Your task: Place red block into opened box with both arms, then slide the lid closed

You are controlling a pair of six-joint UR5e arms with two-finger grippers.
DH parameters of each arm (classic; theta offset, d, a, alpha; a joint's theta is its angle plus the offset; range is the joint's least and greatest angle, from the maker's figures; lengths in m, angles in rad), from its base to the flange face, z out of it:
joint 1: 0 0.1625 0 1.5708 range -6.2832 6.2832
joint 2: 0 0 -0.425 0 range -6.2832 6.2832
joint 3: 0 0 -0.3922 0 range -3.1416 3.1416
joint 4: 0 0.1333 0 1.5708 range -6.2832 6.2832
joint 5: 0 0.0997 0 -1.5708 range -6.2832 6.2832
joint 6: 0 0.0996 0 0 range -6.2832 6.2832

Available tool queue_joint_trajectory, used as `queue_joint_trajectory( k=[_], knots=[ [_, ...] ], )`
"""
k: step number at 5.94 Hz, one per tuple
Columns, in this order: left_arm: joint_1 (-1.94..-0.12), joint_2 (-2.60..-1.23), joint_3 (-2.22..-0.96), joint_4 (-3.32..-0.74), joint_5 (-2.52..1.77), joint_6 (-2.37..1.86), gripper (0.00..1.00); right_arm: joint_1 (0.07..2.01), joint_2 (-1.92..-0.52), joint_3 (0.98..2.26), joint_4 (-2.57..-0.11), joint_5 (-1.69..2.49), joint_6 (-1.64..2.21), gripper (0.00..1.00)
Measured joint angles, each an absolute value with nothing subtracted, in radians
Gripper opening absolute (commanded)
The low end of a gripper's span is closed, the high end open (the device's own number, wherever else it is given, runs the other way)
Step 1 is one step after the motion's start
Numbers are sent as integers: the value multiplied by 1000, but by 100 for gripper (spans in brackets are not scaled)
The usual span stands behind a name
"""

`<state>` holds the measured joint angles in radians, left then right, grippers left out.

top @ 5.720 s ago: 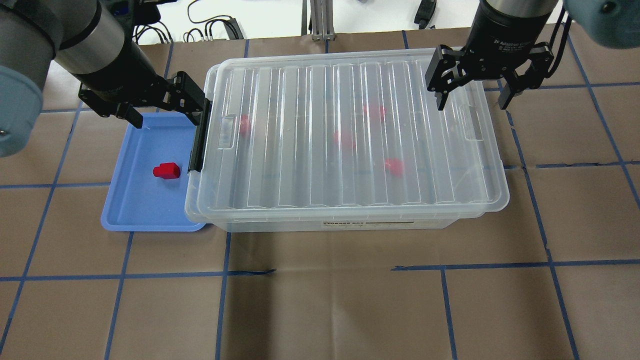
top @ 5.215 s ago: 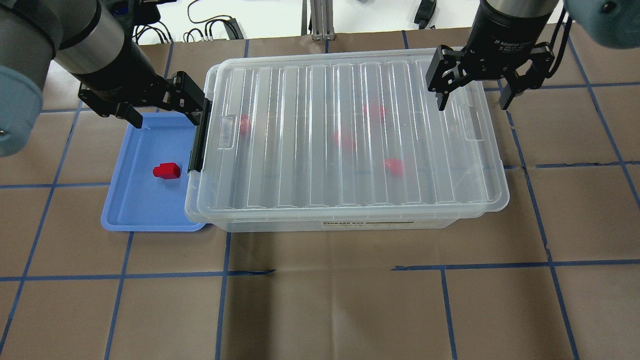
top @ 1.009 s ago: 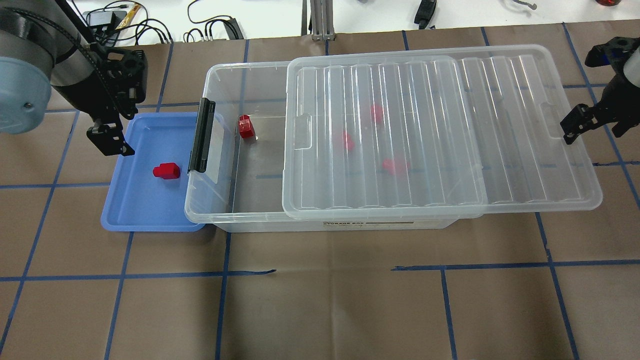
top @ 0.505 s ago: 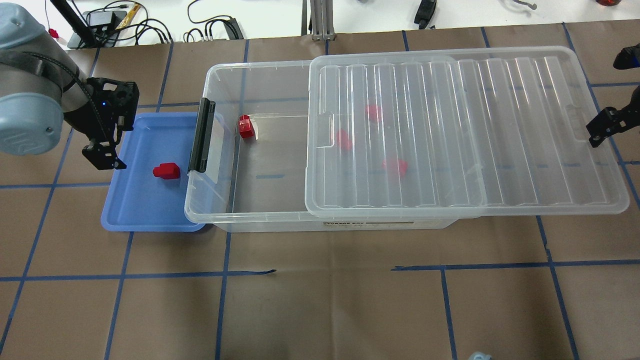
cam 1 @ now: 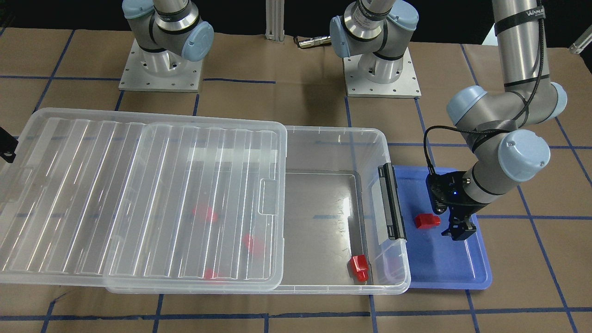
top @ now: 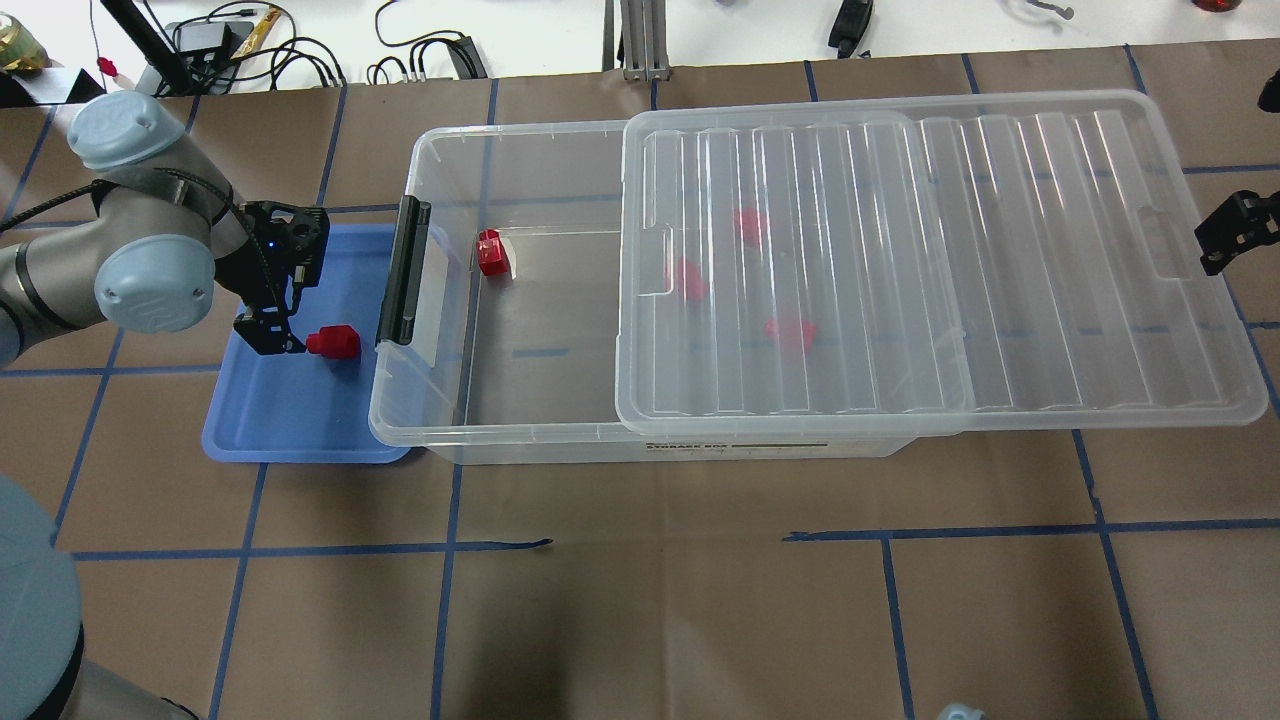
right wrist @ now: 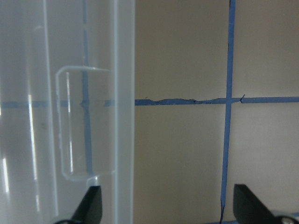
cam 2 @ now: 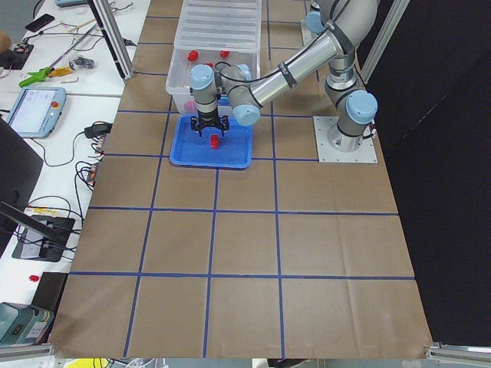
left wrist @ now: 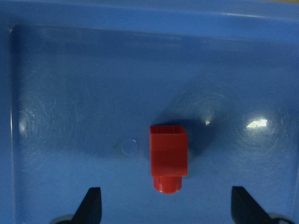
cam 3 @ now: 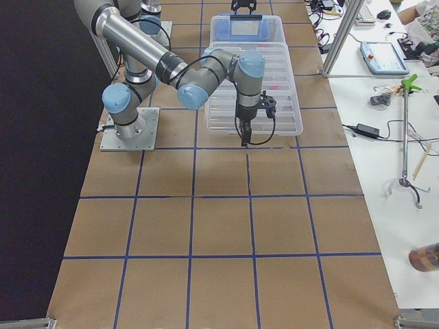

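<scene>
A red block lies on the blue tray, left of the box. My left gripper hangs open just above the tray, its fingertips wide apart either side of the block's stub end. The lid sits slid to the right, leaving the box's left third uncovered and overhanging its right end. My right gripper is open beside the lid's right short edge, holding nothing.
A black latch bar stands on the box's left end, next to the tray. One more red block lies in the uncovered part of the box; three show dimly under the lid. Brown paper with blue tape lines covers the table.
Since the earliest frames the lid has slid right and uncovered the box's left part. In the last second my left gripper came down over the tray towards the block, and the right gripper drew back from the lid.
</scene>
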<state>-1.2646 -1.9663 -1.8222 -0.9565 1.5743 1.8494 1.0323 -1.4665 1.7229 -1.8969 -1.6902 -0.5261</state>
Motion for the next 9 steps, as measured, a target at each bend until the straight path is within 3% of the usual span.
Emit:
queue_joint_trajectory(
  k=[1,2,3,4,6,9],
  knots=[
    [-1269,-2003,-1824,-932,1570,1847,85,1064,-1481,1665,-1789,-1684,-454,100],
    [-1274,-2022,-1827,-924,1568,1846,43,1121,-1490,1594,-1668,-1680,-365,100],
    [-1275,-2026,-1834,-922,1569,1846,10,1199,-1494,1516,-1546,-1659,-248,100],
    [-1276,-2020,-1840,-922,1574,1838,1,1274,-1495,1456,-1459,-1620,-128,100],
    [-1281,-1986,-1833,-947,1582,1811,1,1434,-1495,1410,-1400,-1556,90,100],
    [-1291,-1771,-1738,-1262,1577,1784,1,1580,-1494,1411,-1399,-1552,273,100]
  ],
)
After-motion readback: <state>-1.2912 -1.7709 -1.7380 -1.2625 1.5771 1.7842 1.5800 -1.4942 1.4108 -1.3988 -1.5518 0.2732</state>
